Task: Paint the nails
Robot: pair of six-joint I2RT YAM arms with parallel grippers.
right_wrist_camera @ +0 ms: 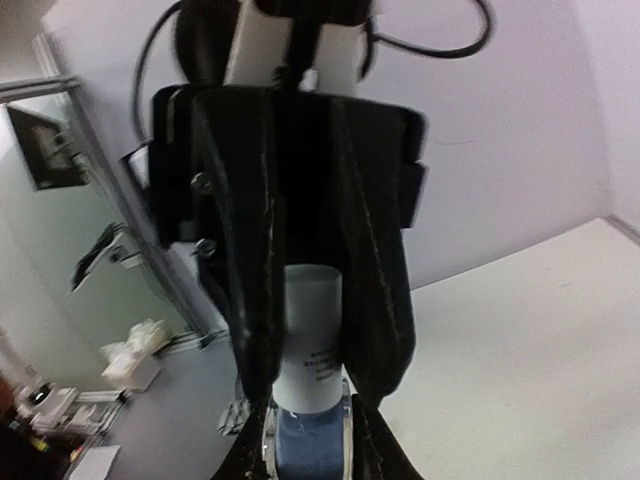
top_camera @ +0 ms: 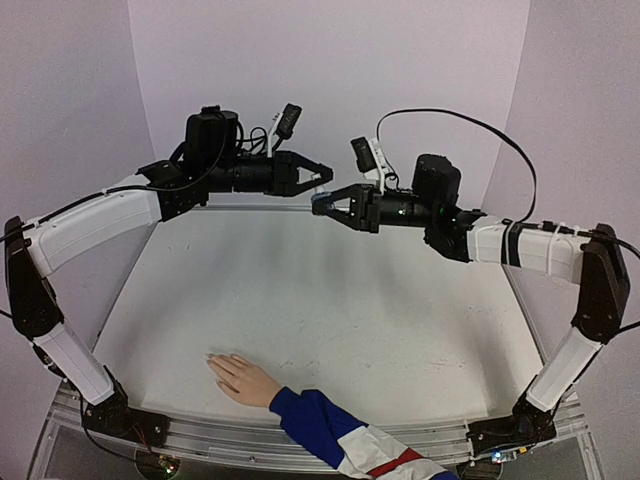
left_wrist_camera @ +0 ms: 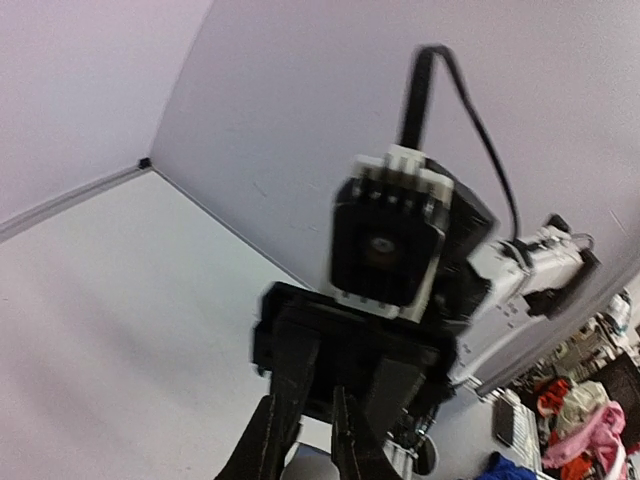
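The desk (top_camera: 380, 300) is matt white, faintly scuffed, with a metal rail (top_camera: 200, 432) along its near edge. The hand (top_camera: 243, 378) looks like smooth, waxy plastic; its sleeve (top_camera: 335, 437) is cloth. The left tool (right_wrist_camera: 313, 382) and right tool (right_wrist_camera: 308, 460) are black plastic with fine ridges. The cap (right_wrist_camera: 313, 310) is smooth white plastic, the bottle (right_wrist_camera: 306, 435) under it blue and glossy.

Even, soft light; faint shadows on the surface (top_camera: 330, 300). Top view bows at its edges; both wrist views are blurred.
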